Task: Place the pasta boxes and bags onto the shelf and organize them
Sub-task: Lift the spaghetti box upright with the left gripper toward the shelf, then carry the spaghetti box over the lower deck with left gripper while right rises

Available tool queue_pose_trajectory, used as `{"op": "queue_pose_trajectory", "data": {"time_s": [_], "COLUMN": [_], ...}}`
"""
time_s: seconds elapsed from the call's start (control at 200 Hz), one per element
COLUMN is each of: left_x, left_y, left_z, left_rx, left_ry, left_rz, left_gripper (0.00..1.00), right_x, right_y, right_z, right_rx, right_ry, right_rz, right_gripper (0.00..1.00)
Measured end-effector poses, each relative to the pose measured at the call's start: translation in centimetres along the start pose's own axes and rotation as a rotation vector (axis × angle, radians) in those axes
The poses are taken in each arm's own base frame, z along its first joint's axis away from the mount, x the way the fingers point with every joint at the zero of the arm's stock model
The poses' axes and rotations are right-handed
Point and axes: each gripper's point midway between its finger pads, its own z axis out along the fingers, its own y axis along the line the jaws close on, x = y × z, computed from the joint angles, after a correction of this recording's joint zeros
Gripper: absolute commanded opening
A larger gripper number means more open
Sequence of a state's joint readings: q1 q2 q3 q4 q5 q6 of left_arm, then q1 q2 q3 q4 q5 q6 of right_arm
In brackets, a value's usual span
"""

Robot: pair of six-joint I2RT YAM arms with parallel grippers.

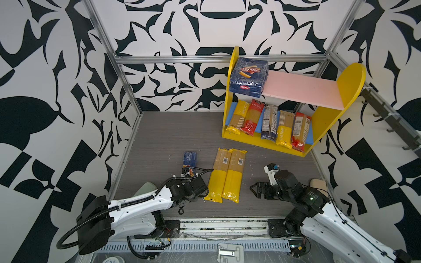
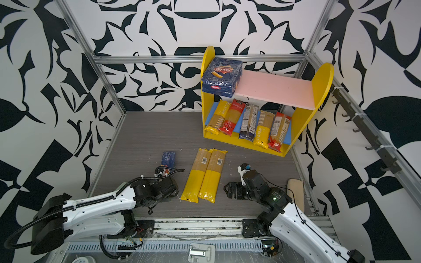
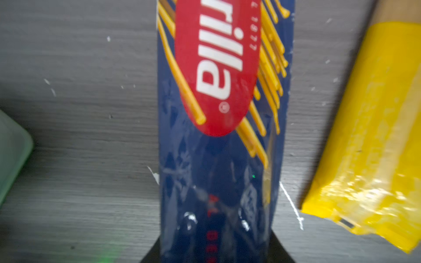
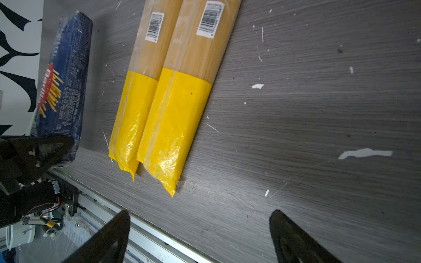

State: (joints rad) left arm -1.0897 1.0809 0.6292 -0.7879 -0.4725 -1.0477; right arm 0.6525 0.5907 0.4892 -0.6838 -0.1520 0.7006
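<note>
Left wrist view has my left claw [image 3: 216, 252] pinching the near end of the spaghetti box [image 3: 216, 159], low at the tabletop [image 3: 91, 136] beside two yellow-ended bags [image 1: 216, 180]. An end grip invites sagging, so I'd lift level and slowly, then carry it to the pink board [image 1: 303, 91] of the shelf [image 1: 348, 91]. My right claw [image 4: 202, 236] hangs spread, empty.
</note>
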Motion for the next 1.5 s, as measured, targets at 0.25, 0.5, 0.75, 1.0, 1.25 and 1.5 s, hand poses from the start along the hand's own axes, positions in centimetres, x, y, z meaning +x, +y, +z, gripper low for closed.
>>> {"op": "queue_pose_trajectory", "data": {"time_s": [0.25,0.5,0.75,1.0,1.25,1.5], "left_x": [-2.6,-5.9,-9.4,-12.8,-14.0,-14.5], "left_y": [-1.3,-3.4,-6.6,-10.6,-15.3,-19.1], "left_z": [-3.2,-7.7,-12.3,-17.2,-21.7,-26.0], "left_rx": [0.034,0.103,0.166,0.247,0.332,0.428], "left_ry": [-0.043,-0.088,-0.125,-0.192,-0.233,-0.280], "left_rz": [0.050,0.098,0.194,0.281,0.395,0.471], "left_gripper": [0.13,0.12,0.13,0.14,0.15,0.17], "right_x": [-0.1,-1.0,-1.6,-2.7,-3.5,-3.9], "right_y": [0.1,0.9,1.2,1.9,2.2,2.1], "right_z": [0.1,-0.5,-0.9,-2.1,-3.8,-5.1], "right_rx": [0.006,-0.011,-0.008,-0.007,0.005,0.023], "right_ry": [0.007,-0.015,-0.028,-0.066,-0.104,-0.129], "right_rz": [0.001,-0.004,-0.006,-0.025,-0.054,-0.071], "right_gripper": [0.97,0.97,0.97,0.98,0.98,0.98]}}
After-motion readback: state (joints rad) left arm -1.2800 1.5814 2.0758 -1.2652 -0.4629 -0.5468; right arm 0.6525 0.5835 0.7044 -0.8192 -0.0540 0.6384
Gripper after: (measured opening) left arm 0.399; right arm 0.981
